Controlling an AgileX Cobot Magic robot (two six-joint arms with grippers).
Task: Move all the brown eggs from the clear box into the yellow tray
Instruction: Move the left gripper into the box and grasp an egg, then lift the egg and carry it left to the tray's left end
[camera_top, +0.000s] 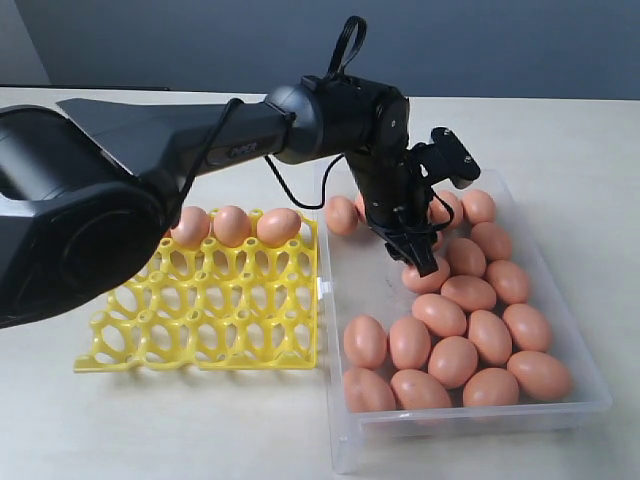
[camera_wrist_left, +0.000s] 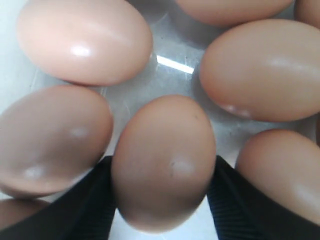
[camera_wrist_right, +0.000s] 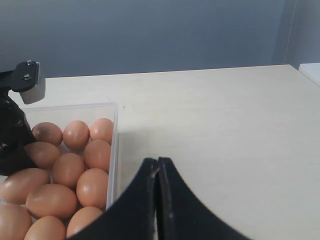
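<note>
Exterior view: the left gripper (camera_top: 420, 258) is lowered into the clear box (camera_top: 480, 412), pointing down at a brown egg (camera_top: 425, 278) that lies on the box floor, about midway between the long walls and toward the far end. The clear box stands on the bench (camera_top: 560, 130) with one long wall against the edge of the yellow tray (camera_top: 314, 310). Three brown eggs (camera_top: 232, 225) are visible side by side in the tray's far row, toward the corner next to the box; the other cups in view are open. The remaining brown eggs (camera_top: 440, 313) are crowded along the box's outer long wall and across its near and far ends.

Left wrist view: the jaws are parted to about the egg's width. One black finger (camera_wrist_left: 95, 200) is set against each flank of the egg. The egg is seen resting among its neighbours on the scuffed floor, not lifted.

Right wrist view: the right gripper (camera_wrist_right: 158, 165) is fully closed, fingertip to fingertip, with nothing held. It is positioned above bare bench, outside the box and just beside its long wall.
</note>
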